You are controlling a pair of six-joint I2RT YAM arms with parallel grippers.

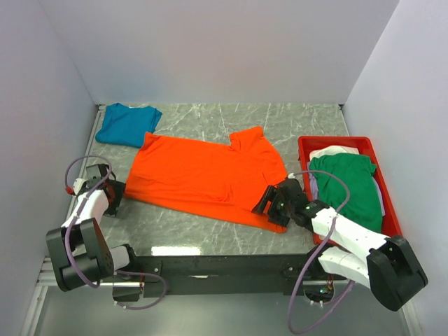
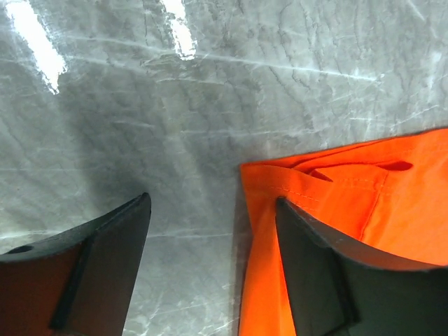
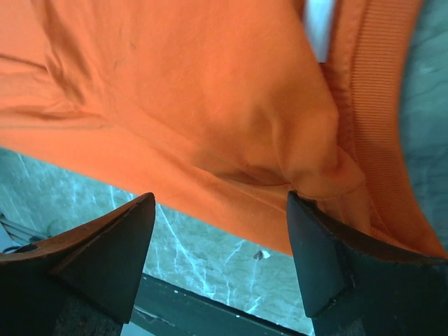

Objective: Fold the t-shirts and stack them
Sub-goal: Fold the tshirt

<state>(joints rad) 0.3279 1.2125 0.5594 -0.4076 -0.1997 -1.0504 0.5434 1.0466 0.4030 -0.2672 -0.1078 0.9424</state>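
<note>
Four shirts are counted, orange shirt, teal shirt, green shirt, white shirt, one tray, two arms, left arm, right arm

The orange t-shirt lies spread across the middle of the counter, leaving bare marble only around it: a broad band along the far wall, a narrow strip before its near hem, and a gap on the left where the left hand stands, fingers apart over bare counter at the cloth's edge. The teal t-shirt blocks the far-left corner. The red tray, raised rim heaped with the green t-shirt over a white t-shirt, closes the right side; the right hand, fingers wide, fills the gap beside it. Walls bound left, far and right.
</note>
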